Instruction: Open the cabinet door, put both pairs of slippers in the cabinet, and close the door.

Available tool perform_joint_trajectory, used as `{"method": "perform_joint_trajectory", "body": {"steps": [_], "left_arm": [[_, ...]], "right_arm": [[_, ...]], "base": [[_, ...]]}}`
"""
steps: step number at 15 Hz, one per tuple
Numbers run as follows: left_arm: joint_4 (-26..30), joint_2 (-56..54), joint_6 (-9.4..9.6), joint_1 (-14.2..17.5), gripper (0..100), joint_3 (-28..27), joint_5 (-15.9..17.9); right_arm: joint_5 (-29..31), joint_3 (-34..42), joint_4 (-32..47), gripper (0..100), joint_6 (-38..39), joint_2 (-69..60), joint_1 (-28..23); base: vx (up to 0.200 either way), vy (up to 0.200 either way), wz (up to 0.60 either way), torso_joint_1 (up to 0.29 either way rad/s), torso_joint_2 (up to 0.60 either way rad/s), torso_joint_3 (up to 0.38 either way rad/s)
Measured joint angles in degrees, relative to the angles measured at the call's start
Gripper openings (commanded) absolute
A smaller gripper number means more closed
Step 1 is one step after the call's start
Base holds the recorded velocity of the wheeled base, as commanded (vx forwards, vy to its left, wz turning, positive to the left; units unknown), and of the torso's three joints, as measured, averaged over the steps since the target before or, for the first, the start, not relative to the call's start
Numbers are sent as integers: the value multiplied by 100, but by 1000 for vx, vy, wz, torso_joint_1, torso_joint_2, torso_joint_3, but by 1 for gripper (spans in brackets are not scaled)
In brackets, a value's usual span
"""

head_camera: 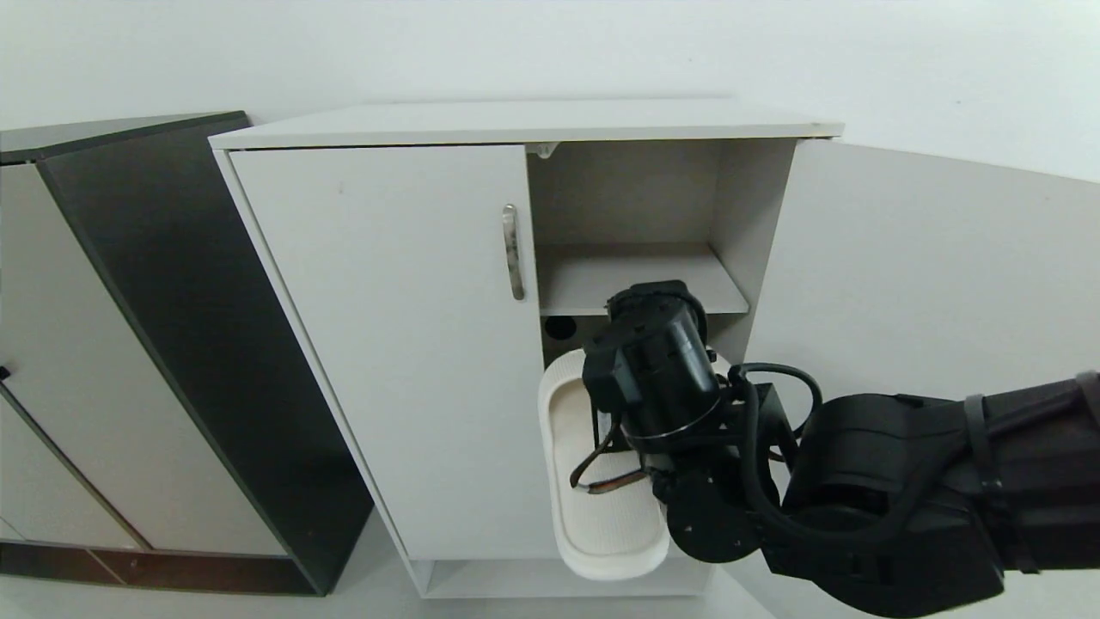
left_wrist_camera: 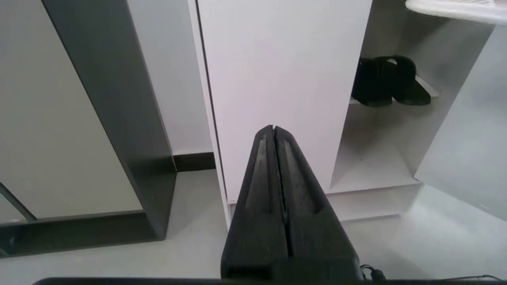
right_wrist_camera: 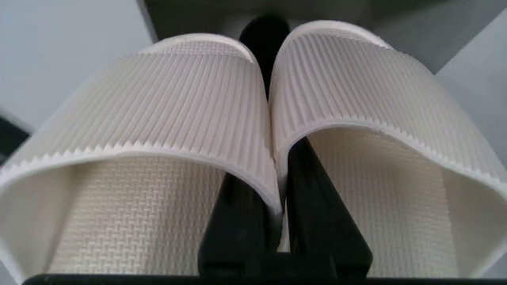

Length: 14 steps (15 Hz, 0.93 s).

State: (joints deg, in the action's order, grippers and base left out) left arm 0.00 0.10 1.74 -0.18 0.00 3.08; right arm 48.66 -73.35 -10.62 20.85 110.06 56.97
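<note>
- Right gripper (right_wrist_camera: 277, 214) clamps the white slippers (head_camera: 601, 516) together, fingers pinching their inner edges, at the cabinet's (head_camera: 387, 344) open right side.
- Left gripper (left_wrist_camera: 273, 134) hangs closed and empty, nearer; black slippers (left_wrist_camera: 392, 79) sit low inside.

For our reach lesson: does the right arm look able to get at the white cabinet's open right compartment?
Probably yes: the compartment stands open, and the right end effector, holding ribbed white slippers, is right before it.
</note>
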Motion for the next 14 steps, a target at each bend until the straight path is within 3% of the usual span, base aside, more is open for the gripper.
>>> {"method": "perform_joint_trajectory", "body": {"steps": [6,12,14], "left_arm": [[0,0,2,0,0,0,0],[0,0,0,0,0,0,0],[0,0,2,0,0,0,0]], "right_arm": [[60,-121,-664,0,-590,55,-429],[57,-117,-684,0,-599,66,-505],[57,-117,-684,0,-601,67,-512]], "base": [[0,0,0,0,0,0],[0,0,0,0,0,0],[200,0,0,0,-2,7]]}}
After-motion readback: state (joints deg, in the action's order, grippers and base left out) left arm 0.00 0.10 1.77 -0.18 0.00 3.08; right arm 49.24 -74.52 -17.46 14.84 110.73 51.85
